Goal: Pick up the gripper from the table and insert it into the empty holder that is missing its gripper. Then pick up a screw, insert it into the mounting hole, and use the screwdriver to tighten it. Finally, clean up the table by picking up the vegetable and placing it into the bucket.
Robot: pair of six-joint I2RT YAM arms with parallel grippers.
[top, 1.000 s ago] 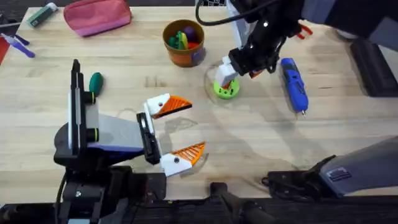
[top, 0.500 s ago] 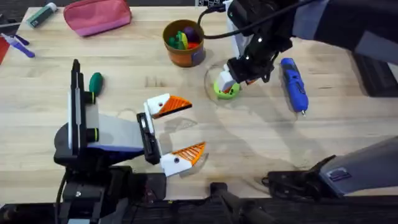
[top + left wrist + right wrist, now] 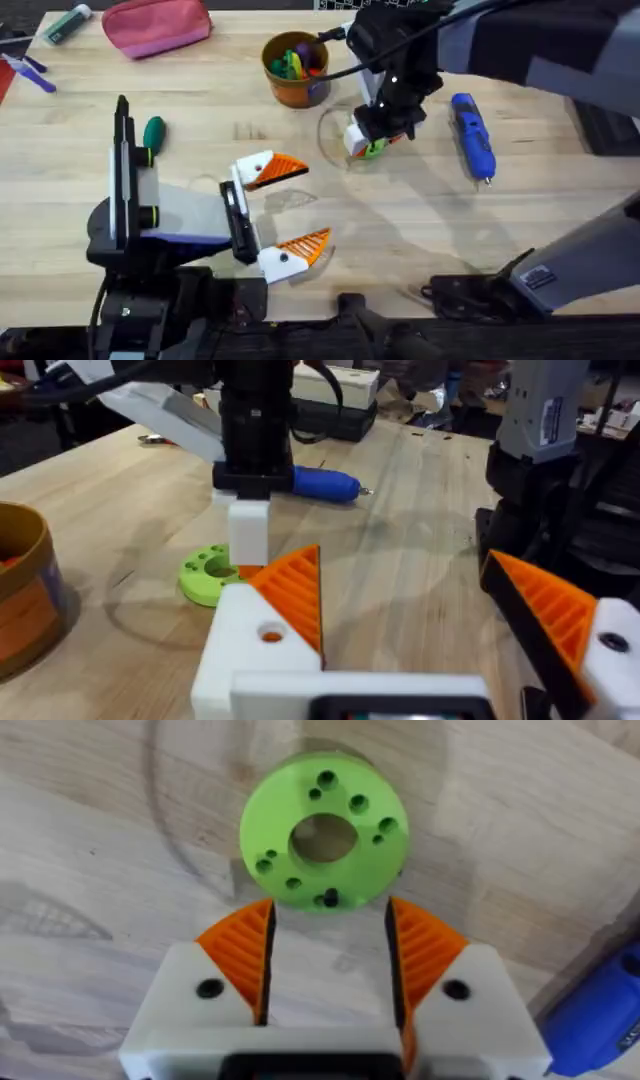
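sliding toward the orange toy-filled bucket [image 3: 294,68] over the last second, the right tool [image 3: 328,952] now hovers, fingers parted and empty, above the bright green holed plastic disc [image 3: 324,844], not the dark green oval vegetable [image 3: 153,131] on the wooden worktop [image 3: 400,220] well to the left.

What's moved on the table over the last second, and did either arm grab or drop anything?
The right pincer has drifted left and dropped over the bright green holed plastic disc, fingers open astride its near edge, nothing gripped. The disc itself has not moved. The left pincer, the blue pen-shaped screwdriver, the round orange bucket and the dark green oval toy vegetable stayed put.
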